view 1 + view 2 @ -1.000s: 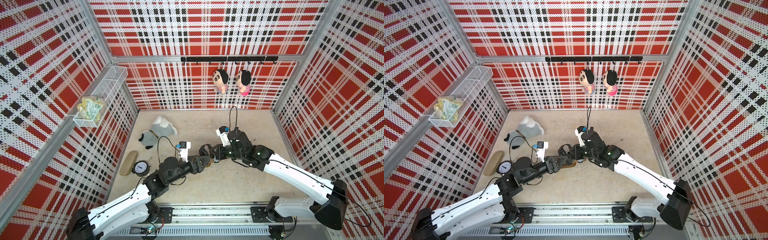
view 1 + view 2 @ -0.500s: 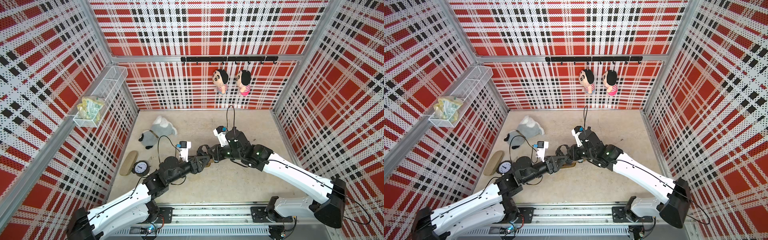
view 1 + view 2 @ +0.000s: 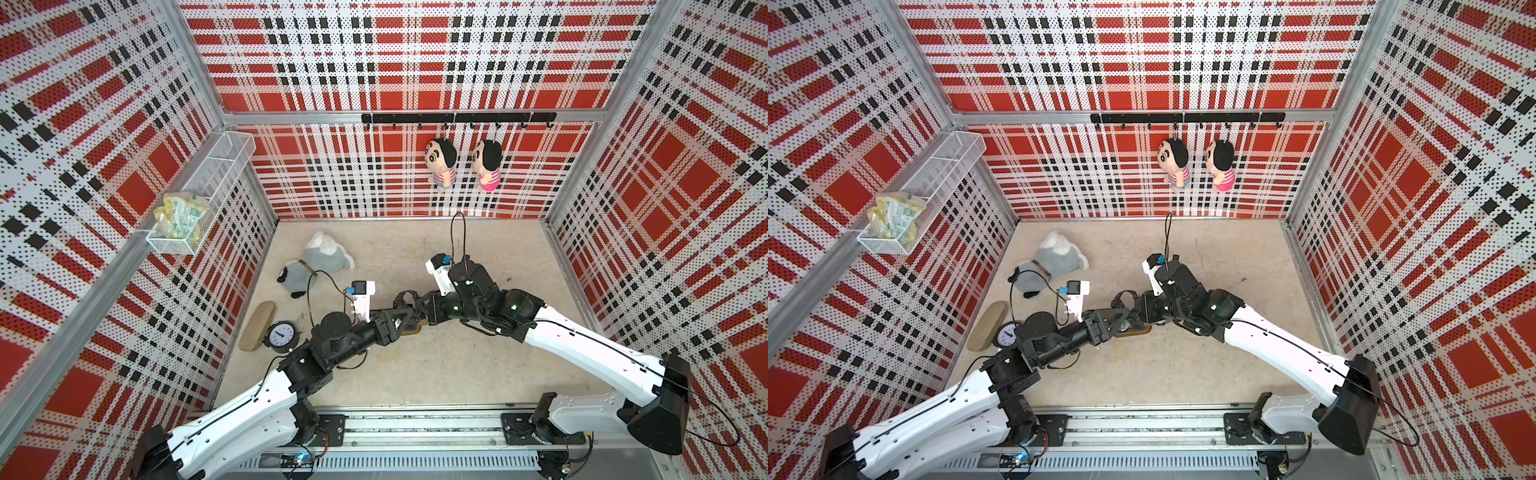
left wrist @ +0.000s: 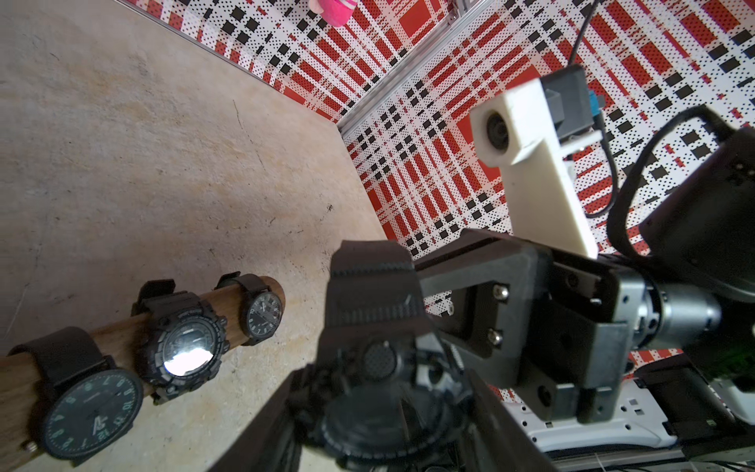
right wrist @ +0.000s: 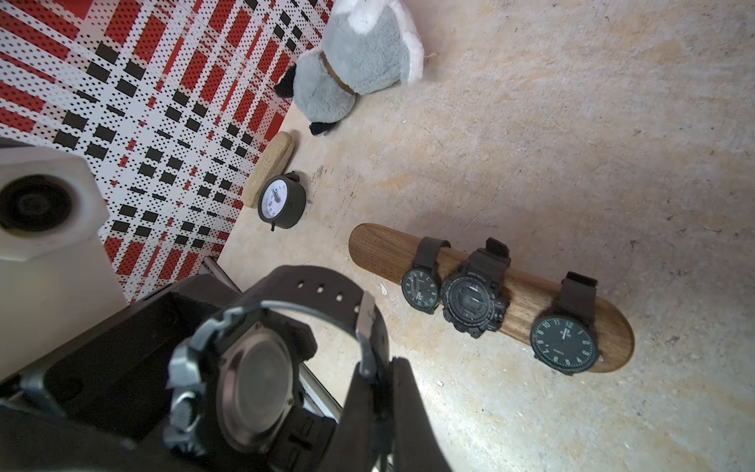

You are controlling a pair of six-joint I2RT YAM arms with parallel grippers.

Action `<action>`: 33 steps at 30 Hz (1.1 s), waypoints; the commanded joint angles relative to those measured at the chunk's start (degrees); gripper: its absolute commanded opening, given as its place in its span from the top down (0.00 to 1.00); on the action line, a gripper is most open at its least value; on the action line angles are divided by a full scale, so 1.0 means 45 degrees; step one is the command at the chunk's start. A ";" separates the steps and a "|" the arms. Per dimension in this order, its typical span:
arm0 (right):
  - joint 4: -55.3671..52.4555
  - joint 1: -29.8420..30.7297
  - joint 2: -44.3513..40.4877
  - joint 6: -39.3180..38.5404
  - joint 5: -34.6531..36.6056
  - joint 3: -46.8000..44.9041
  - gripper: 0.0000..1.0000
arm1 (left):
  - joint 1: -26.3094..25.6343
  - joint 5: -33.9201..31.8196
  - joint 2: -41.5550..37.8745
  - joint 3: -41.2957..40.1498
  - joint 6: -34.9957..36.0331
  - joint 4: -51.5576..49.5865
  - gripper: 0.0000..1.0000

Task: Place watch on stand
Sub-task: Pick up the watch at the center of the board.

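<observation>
A black watch (image 5: 253,380) hangs in mid-air, its steel case back showing in the right wrist view. My right gripper (image 5: 380,392) is shut on its strap. My left gripper (image 4: 382,392) has a finger on each side of the watch's case (image 4: 380,408). The case fills the gap, but blur hides whether the fingers press on it. In both top views the two grippers meet above the stand (image 3: 415,330) (image 3: 1136,331). The stand (image 5: 384,249) is a brown wooden bar carrying three dark watches (image 5: 474,304), with bare wood at its end nearest the clock.
By the left wall stand a round black alarm clock (image 3: 282,336) and a beige oval board (image 3: 257,326). A grey plush toy (image 3: 320,264) lies further back. A wire basket (image 3: 199,195) hangs on the left wall, and two dolls (image 3: 440,162) on the back wall.
My right arm has carried the watch a little to the left, toward the left gripper. The left jaws have narrowed around the watch's case.
</observation>
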 commanded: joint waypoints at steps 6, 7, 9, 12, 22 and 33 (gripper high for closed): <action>-0.0063 0.0140 0.0202 -0.0129 0.0091 0.0296 1.00 | 0.0161 -0.0030 -0.0042 0.0173 0.0091 0.0097 0.51; -0.0104 0.0140 0.0220 -0.0129 0.0086 0.0315 1.00 | 0.0152 -0.0061 -0.0068 0.0166 0.0100 0.0093 0.52; -0.0183 0.0140 0.0274 -0.0164 0.0101 0.0352 0.98 | 0.0162 -0.0136 -0.0111 0.0182 0.0120 0.0039 0.55; -0.0351 0.0140 0.0357 -0.0196 0.0173 0.0419 0.57 | 0.0152 -0.0318 -0.0273 0.0256 0.0205 -0.0244 0.57; -0.3272 -0.0007 0.0117 -0.0368 0.4283 0.0559 0.31 | 0.0354 -0.3247 -0.1251 0.1515 0.0034 -0.5825 0.64; -0.3109 -0.0621 -0.1185 -0.0277 0.4503 -0.1208 0.31 | 0.0774 -0.6143 -0.1564 0.1805 -0.1585 -1.0332 0.65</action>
